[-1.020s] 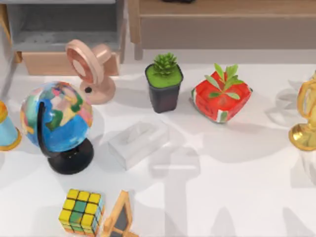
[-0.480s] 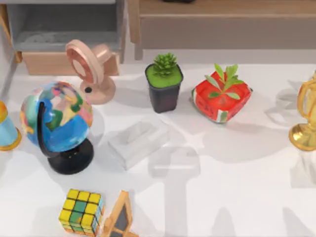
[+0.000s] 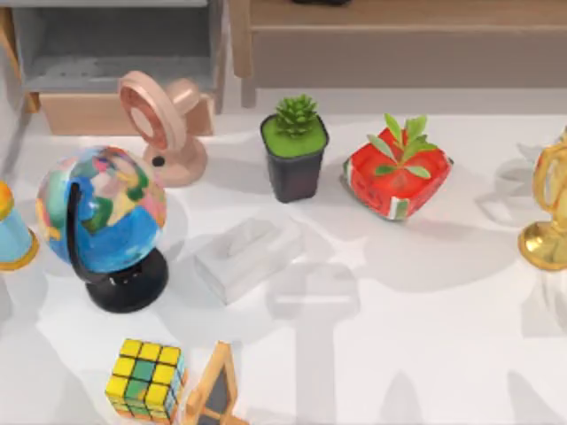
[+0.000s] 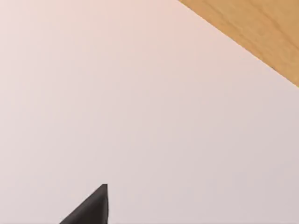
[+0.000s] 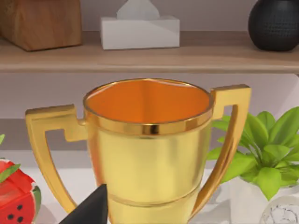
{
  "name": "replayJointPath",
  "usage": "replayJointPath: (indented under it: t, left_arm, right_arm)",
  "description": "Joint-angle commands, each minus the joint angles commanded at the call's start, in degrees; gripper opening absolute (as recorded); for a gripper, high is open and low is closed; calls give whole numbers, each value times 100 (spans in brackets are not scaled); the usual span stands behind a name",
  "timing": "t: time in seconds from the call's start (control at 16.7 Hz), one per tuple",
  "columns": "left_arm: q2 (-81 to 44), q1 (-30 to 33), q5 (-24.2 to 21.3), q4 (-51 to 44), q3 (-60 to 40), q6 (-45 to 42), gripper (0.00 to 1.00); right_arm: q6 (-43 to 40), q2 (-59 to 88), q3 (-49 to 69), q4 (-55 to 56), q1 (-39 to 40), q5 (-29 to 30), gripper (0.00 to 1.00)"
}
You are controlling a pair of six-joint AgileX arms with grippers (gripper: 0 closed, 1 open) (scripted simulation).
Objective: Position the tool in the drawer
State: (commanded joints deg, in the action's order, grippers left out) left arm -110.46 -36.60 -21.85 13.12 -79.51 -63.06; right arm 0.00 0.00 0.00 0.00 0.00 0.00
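At the tabletop's far left, the drawer (image 3: 115,53) stands open. Right arm's fingers (image 5: 88,210) face a gold trophy (image 5: 149,149); left arm's fingers (image 4: 88,210) face bare tabletop (image 4: 140,116); whether either pair is spread or closed cannot be told.

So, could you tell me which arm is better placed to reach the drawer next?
Probably left: the drawer sits at the far-left corner, while the right gripper faces the gold trophy at the right edge. The left gripper hangs over bare tabletop beside a wooden edge.
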Motion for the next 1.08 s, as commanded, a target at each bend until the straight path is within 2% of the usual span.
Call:
replayJointPath:
  t: [0.3,0.6,0.84,1.08]
  left_arm:
    - [485,-905,-709,3169,1927,-1786,100]
    - [406,-1238,-1430,5693,3758,-2792,100]
    - [-8,-916,-1910,6959,4875,-2933,100]
    - [-346,-488,-2165,7492,5418,-2820,100]
  right_arm:
    - [0,0,0,0,0,0,100]
    - [0,0,0,0,0,0,100]
    - [0,0,0,0,0,0,100]
    - [0,0,0,0,0,0,100]
